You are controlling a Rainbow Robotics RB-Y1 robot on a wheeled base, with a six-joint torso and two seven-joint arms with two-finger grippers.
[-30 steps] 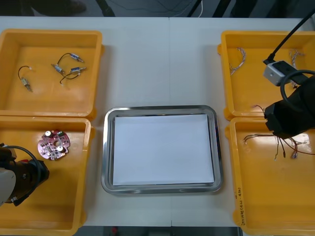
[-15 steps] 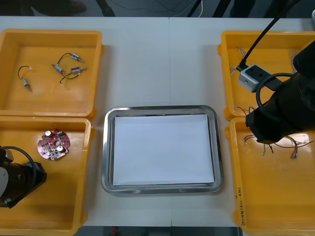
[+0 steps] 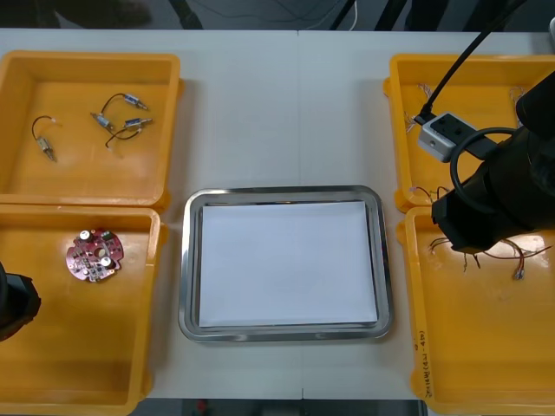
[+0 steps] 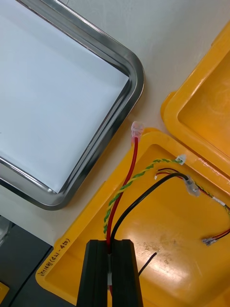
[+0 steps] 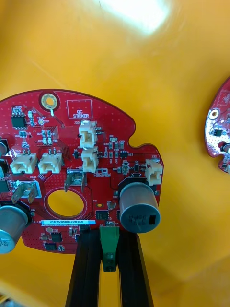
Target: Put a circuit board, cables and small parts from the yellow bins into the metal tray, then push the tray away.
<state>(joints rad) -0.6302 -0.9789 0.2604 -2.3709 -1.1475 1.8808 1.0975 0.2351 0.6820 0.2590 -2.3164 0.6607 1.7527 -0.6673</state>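
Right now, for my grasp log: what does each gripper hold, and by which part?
Left gripper: red circuit board, by the green connector at its edge. Right gripper: cables, pinched near the middle.

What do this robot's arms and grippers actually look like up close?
The left arm and right arm are bulky and black. On the right arm sits a small light-grey box with a black cable running off it. The left gripper and right gripper each have two flat, straight black fingers with squared tips.
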